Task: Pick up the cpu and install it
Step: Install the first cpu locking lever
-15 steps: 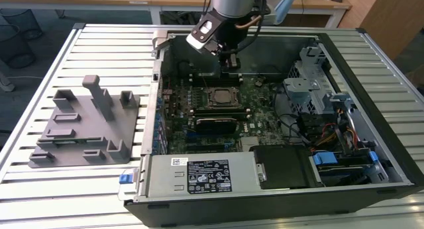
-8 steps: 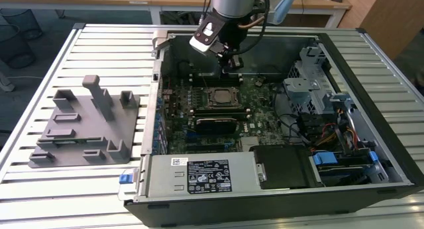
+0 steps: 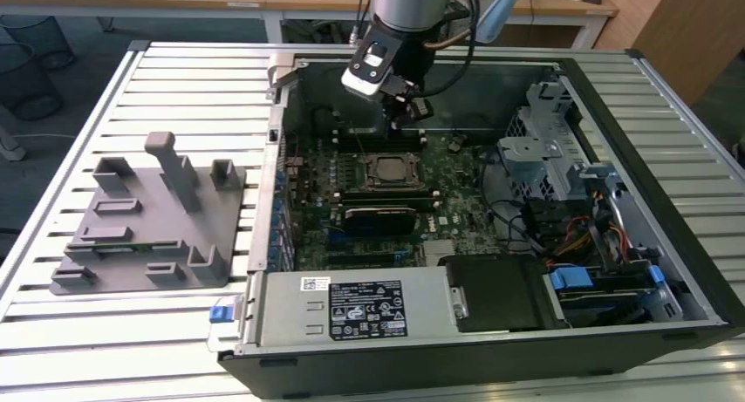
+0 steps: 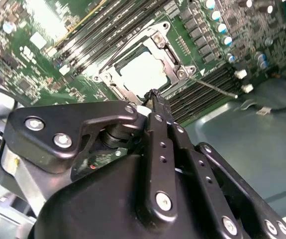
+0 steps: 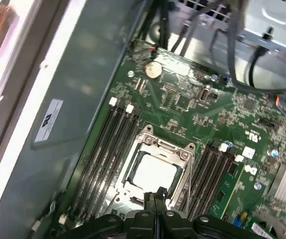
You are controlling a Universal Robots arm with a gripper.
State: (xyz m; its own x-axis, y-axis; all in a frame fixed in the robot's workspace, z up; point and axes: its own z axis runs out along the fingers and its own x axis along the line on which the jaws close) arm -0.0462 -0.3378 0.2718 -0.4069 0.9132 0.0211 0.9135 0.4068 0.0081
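Exterior view: a slatted table (image 3: pixel 174 79) holds the open computer (image 3: pixel 489 367) and a grey tray (image 3: pixel 140 245). First wrist view: the gripper (image 5: pixel 155 193), jaws closed and empty, is near the cpu (image 5: pixel 155 174).

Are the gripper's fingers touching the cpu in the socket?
Apart. In the exterior view the gripper hangs above the motherboard, clear of the cpu lying in its socket.

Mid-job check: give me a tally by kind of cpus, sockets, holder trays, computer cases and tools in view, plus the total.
cpu: 1, lying in the socket
socket: 1
grey holder tray: 1
computer case: 1, open
tool: 1, shut, over the socket
Total: 5
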